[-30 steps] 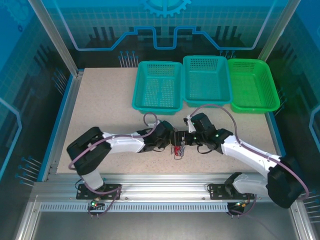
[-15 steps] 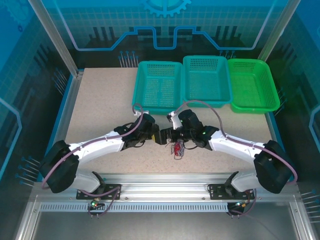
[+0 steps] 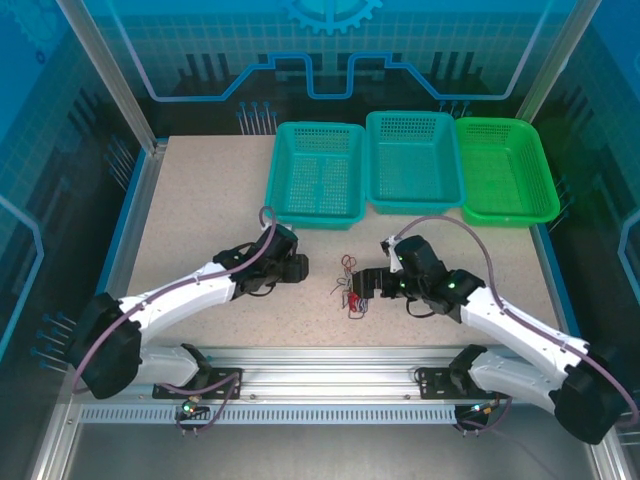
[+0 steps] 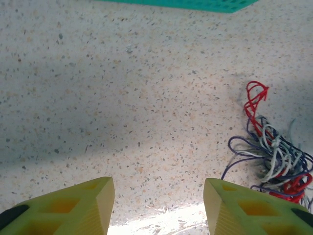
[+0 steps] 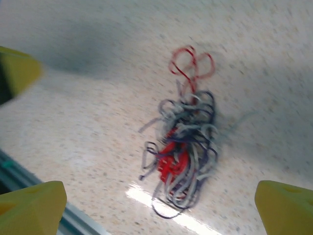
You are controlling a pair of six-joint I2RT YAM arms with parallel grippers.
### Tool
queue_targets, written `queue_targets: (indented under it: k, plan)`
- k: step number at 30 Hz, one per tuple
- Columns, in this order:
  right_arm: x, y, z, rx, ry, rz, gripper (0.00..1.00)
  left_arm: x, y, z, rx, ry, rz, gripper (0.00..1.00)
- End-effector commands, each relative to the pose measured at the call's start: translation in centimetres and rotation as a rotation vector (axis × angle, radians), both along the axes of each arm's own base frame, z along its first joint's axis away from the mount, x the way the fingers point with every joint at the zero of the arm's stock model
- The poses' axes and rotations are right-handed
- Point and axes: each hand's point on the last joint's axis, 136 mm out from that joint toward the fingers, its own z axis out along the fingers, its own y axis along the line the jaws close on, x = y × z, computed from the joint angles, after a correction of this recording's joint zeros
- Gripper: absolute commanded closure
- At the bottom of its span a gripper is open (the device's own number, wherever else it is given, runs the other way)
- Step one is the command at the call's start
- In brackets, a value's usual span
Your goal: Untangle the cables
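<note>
Red and dark cables [image 3: 350,292] lie knotted, none freed, on the tabletop [image 3: 200,200]; left fingers [image 4: 73,205] and right fingers [image 5: 29,205] spread, empty.

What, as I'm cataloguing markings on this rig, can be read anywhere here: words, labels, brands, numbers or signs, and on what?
No text can be read.
On the back panel: a gear outline and circuit-style lines, no letters.
On the baskets, the table and the cables: no markings visible.
On the small fittings below the arm bases: too small to tell.
</note>
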Motion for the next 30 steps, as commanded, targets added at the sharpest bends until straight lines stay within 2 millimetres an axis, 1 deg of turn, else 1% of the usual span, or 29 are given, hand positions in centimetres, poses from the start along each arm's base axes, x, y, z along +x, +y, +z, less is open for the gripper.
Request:
queue_targets:
  k: [1,2,7,8,9,10,12,13,15,16,17,18,19,21,24,27,30]
  plan:
    - [-0.8,-1.5,-3.8,-0.145,0.169,-0.066,0.0,-0.2,-0.8,1.8,-0.01,-0.072,-0.117,0.47]
    - [-0.6,-1.1,-4.3,-0.166,0.188,-0.056,0.0,-0.3,-0.9,2.0,-0.01,-0.085,-0.14,0.46]
    - [0.5,2.3,-7.0,-0.279,0.265,0.036,0.0,-1.0,-1.3,2.7,-0.015,-0.133,-0.237,0.43]
    - [0.5,2.4,-7.8,-0.307,0.281,0.037,0.01,-1.2,-1.3,2.9,-0.018,-0.142,-0.245,0.43]
    - [1.1,2.9,-8.0,-0.324,0.276,0.035,0.02,-1.3,-1.1,3.0,-0.018,-0.153,-0.25,0.42]
    - [1.3,2.9,-8.5,-0.353,0.281,0.03,0.05,-1.5,-1.0,3.3,-0.022,-0.169,-0.259,0.4]
    - [1.4,2.7,-9.7,-0.408,0.302,0.045,0.17,-1.9,-0.9,4.0,-0.032,-0.21,-0.278,0.37]
    - [1.5,2.6,-10.1,-0.439,0.308,0.06,0.28,-2.1,-0.7,4.3,-0.035,-0.236,-0.289,0.36]
    - [1.6,2.5,-10.4,-0.472,0.3,0.103,0.55,-2.6,-0.8,5.1,-0.045,-0.287,-0.338,0.35]
    - [1.7,2.5,-10.0,-0.472,0.287,0.131,0.66,-3.2,-1.1,5.6,-0.057,-0.311,-0.386,0.35]
    - [1.7,2.9,-9.2,-0.448,0.27,0.172,0.72,-3.8,-1.5,6.3,-0.067,-0.336,-0.443,0.34]
    - [1.6,3.4,-7.8,-0.411,0.241,0.221,0.78,-4.7,-2.0,7.1,-0.084,-0.363,-0.519,0.33]
    - [1.5,3.7,-6.2,-0.375,0.203,0.261,0.8,-5.5,-2.2,7.8,-0.09,-0.382,-0.573,0.32]
    - [1.2,4.3,-2.9,-0.28,0.125,0.335,0.81,-6.3,-2.2,9.1,-0.085,-0.412,-0.625,0.3]
    - [0.3,4.4,1.6,-0.135,0.064,0.411,0.81,-7.2,-2.2,10.6,-0.054,-0.448,-0.713,0.28]
    - [-0.6,4.2,4.7,-0.043,0.042,0.464,0.81,-7.3,-2.9,11.8,-0.027,-0.485,-0.794,0.3]
    - [-1.6,4.4,7.3,0.026,0.022,0.517,0.8,-6.3,-3.7,13.0,-0.009,-0.536,-0.823,0.3]
